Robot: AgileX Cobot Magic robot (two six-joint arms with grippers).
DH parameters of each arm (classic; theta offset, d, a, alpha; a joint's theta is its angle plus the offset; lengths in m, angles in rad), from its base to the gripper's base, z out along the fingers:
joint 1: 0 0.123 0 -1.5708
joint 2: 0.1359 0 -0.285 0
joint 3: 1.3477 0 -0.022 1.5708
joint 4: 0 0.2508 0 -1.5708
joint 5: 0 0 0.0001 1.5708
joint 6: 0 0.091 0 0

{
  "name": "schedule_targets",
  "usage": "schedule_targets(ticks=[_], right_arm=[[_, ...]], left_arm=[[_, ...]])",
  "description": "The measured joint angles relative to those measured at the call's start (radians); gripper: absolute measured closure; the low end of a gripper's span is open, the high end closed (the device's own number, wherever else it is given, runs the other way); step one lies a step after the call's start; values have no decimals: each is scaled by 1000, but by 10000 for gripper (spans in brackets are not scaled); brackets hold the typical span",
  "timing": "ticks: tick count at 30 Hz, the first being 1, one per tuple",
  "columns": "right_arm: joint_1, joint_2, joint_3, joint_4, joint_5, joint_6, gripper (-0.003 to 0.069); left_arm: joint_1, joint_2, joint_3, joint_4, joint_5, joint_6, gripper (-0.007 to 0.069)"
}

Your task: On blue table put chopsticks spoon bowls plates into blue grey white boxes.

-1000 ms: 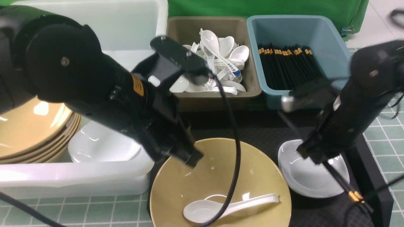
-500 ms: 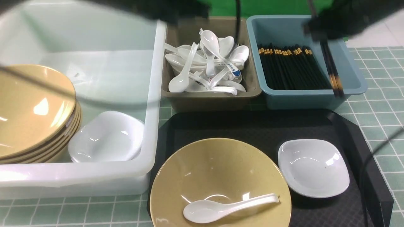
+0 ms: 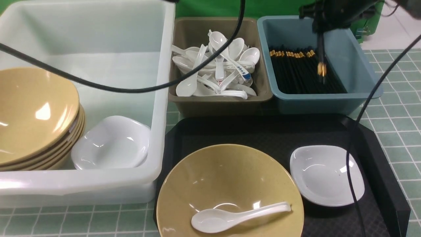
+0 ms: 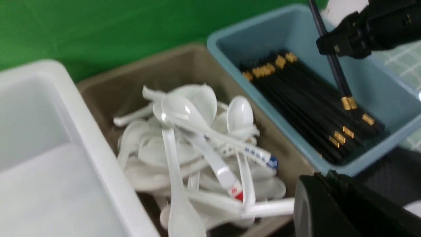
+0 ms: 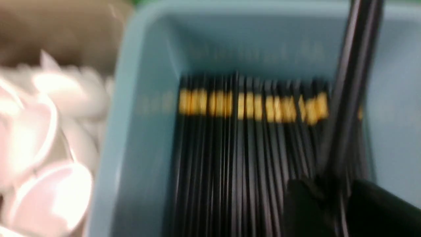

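Green cloth (image 3: pixel 263 8) backs a pale tiled surface (image 3: pixel 394 125), with three boxes in a row along its far side. On the left is the white tub (image 3: pixel 161 98), the largest of the three. It holds the stacked bowls (image 3: pixel 33 112), tan and tilted against its left wall, and a white plate (image 3: pixel 111 144) lies touching them.

The grey box (image 3: pixel 194 36) stands in the middle, filled with a heap of spoons (image 3: pixel 217 69) lying every way. The blue box (image 3: pixel 361 75) on the right has a row of chopsticks (image 3: pixel 296 72) laid flat side by side, gold bands toward the far wall.

The right hand (image 3: pixel 320 28) hangs over the blue box. Chopsticks pass between its fingers and point steeply down, gold-banded end lowest, close above the laid row. In the left wrist view that end (image 4: pixel 347 102) sits near the box's front wall. Whether the right hand's fingers clamp the sticks or stand loose around them cannot be told; the right wrist view is blurred.

The left hand (image 4: pixel 329 197) shows only as a black shape in its own wrist view, near the grey box's front edge, its fingers together.

Nearer the robot a black tray (image 3: pixel 263 131) lies on the surface. On it sits a tan bowl (image 3: pixel 227 174) with a white spoon (image 3: pixel 230 219) lying inside, handle to the right. A second plate (image 3: pixel 325 174) rests just beside the bowl. A black cable (image 3: pixel 98 87) hangs across the tub.
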Motion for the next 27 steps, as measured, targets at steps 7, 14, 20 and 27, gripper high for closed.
schedule_targets(ticks=[7,14,20,27], right_arm=[[30,-50,-37,80,268,-231,188],[152,-303,147,138,285,-407,175],[304,-525,449,145,291,-566,175],[485,-603,719,145,291,-789,175]], left_arm=[[0,-62,23,93,259,15,618],[0,-288,220,115,331,37,618],[0,-455,422,115,341,49,618],[0,-556,581,100,342,104,618]])
